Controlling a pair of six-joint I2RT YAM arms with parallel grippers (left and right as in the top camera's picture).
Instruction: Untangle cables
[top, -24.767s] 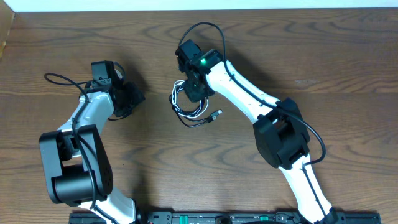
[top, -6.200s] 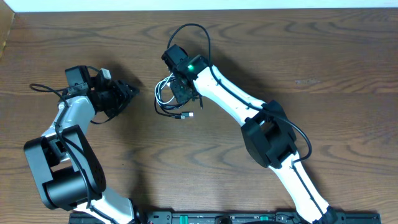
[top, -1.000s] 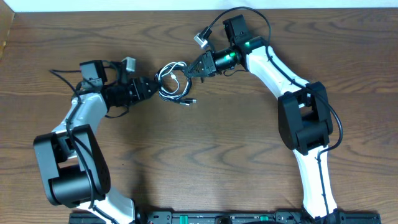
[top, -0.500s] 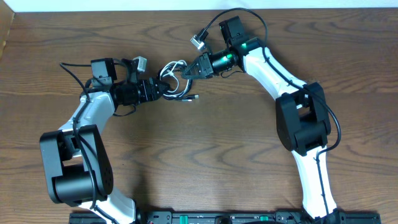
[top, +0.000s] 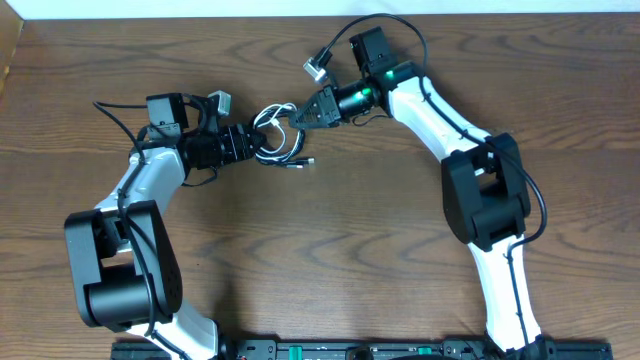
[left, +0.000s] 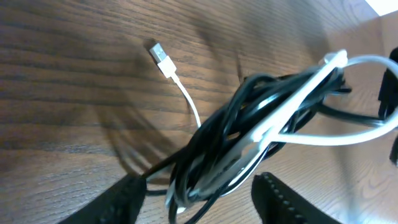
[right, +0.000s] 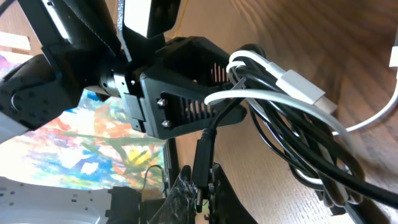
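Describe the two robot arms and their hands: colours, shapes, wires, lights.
The left arm and right arm have white links and bulky black joints. Thin black wires loop along them. A green light glows near the right wrist. The left hand and right hand are black and tapered, with ribbed fingers.

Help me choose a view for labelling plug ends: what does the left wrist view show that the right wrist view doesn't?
Only the left wrist view shows the white cable's USB plug lying flat on the table. Only the right wrist view shows the right end effector shut on a black cable, with a colourful surface behind. Both views show the tangled bundle of black and white cables, the left end effector open with a finger on either side of it, and the wood tabletop.
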